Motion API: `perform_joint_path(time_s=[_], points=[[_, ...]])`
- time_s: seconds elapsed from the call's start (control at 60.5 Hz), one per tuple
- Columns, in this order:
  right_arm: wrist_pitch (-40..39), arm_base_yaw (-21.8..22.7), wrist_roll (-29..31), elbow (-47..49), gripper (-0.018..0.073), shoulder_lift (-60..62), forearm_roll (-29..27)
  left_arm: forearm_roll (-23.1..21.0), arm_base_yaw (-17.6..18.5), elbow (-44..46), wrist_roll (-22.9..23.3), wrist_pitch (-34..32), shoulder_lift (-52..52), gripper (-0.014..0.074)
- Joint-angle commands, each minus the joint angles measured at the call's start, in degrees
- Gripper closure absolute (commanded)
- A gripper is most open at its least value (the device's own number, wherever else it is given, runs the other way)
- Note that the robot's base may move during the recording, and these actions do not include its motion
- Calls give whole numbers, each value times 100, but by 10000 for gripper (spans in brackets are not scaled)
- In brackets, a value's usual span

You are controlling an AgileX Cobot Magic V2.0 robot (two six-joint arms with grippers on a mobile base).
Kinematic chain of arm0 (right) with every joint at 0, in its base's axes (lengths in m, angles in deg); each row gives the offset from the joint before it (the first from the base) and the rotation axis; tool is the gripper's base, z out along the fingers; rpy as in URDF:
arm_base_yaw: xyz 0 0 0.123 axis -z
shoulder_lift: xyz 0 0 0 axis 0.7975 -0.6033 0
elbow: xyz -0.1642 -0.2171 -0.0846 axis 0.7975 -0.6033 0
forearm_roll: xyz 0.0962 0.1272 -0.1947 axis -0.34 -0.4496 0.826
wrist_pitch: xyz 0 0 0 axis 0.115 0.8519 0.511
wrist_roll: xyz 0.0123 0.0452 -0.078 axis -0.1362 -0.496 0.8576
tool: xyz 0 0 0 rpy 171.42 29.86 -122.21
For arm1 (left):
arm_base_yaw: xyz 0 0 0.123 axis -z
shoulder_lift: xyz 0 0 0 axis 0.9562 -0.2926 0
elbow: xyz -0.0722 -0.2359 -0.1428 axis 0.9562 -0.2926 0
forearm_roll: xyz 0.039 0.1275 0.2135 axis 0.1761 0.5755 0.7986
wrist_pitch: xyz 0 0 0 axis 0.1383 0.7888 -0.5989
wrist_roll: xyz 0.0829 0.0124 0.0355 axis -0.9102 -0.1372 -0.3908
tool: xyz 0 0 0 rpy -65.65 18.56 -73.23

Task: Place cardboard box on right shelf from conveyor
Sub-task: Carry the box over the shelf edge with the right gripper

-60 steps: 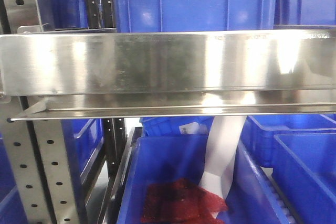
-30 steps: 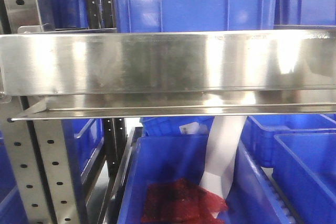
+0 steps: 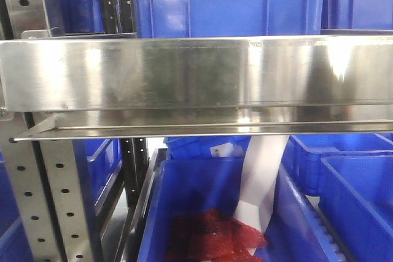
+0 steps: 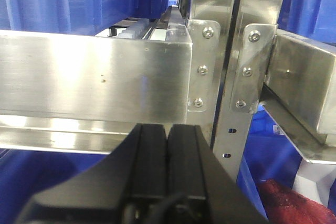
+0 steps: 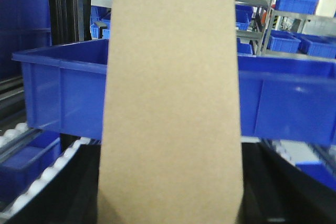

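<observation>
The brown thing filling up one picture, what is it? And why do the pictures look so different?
That is a cardboard box. A robot with two arms took these pictures. One camera looks forward at a shiny steel shelf with blue bins above and below. One sits on the left arm, whose black left gripper is pinched shut and empty. The third sits on the right arm, so close to the box that it hides the right gripper's fingertips; it seems to be holding the box.
</observation>
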Motion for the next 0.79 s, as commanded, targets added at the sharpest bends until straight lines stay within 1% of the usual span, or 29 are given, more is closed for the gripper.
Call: perform_joint_path(time_s=[0.0, 0.066, 0.149, 0.248, 0.331, 0.38, 0.463, 0.612, 0.694, 0.777], points=[[-958, -11, 513, 573, 357, -942, 73, -34, 11, -47, -1, -499, 83, 713], [-1041, -185, 802, 849, 357, -1450, 73, -34, 11, -47, -1, -499, 83, 712], [-1090, -597, 1310, 1129, 357, -2103, 122, -34, 11, -47, -1, -499, 83, 713], [-1048, -1197, 2181, 1414, 357, -2763, 377, -34, 11, -47, -1, -499, 83, 712], [-1060, -1541, 2914, 1497, 357, -3259, 557, -34, 11, -47, -1, -499, 83, 713], [-1118, -1667, 3380, 1497, 357, -3491, 592, -34, 11, -47, -1, -499, 83, 713], [-1175, -1713, 4158, 1497, 357, -3841, 591, -34, 11, -47, -1, -499, 83, 713], [-1308, -1671, 5135, 1497, 357, -4367, 591, -34, 11, -47, -1, -499, 83, 713], [-1483, -1579, 5401, 1497, 357, -4620, 591, -34, 11, -47, -1, -499, 83, 713], [-1712, -1464, 5446, 1497, 357, -4820, 591, -34, 11, -47, -1, -499, 83, 713]])
